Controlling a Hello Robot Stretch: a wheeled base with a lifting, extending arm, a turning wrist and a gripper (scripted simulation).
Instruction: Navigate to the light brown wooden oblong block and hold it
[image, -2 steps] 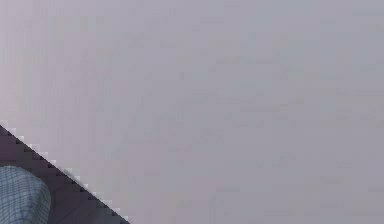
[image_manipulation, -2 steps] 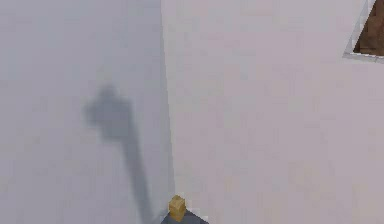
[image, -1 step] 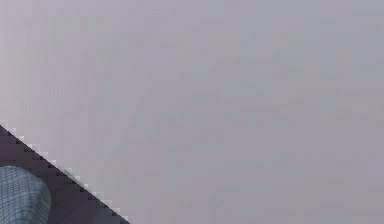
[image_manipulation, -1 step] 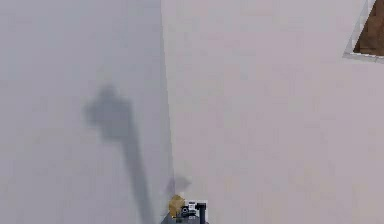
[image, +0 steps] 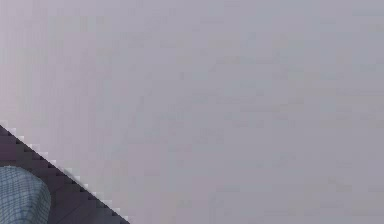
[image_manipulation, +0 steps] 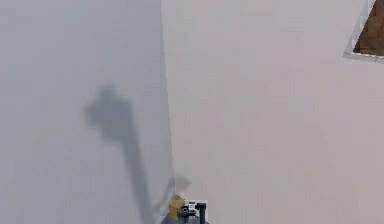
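One gripper (image_manipulation: 187, 211), low at the arm side view's bottom edge, just right of the middle. The state of its jaws cannot be told, nor whether it holds anything.

One white marker square (image_manipulation: 197, 210), just beside the gripper's dark body.

One small tan blob (image_manipulation: 176, 206), at the gripper's left, seen against the wall. The colour suits the light brown block, but it is too small to tell its shape, long axis or heading.

Two pale grey walls (image_manipulation: 270, 120), meeting in an upright corner (image_manipulation: 166, 90) above the tan blob.

One brown panel (image_manipulation: 371, 26) in a white frame, top right, well apart from the gripper.

Forward view:
- One plain pale wall (image: 220, 90).
- One dark purple wedge (image: 85, 200), lower left.
- One blue-grey checked thing (image: 20, 198), rounded, at the wedge's left.
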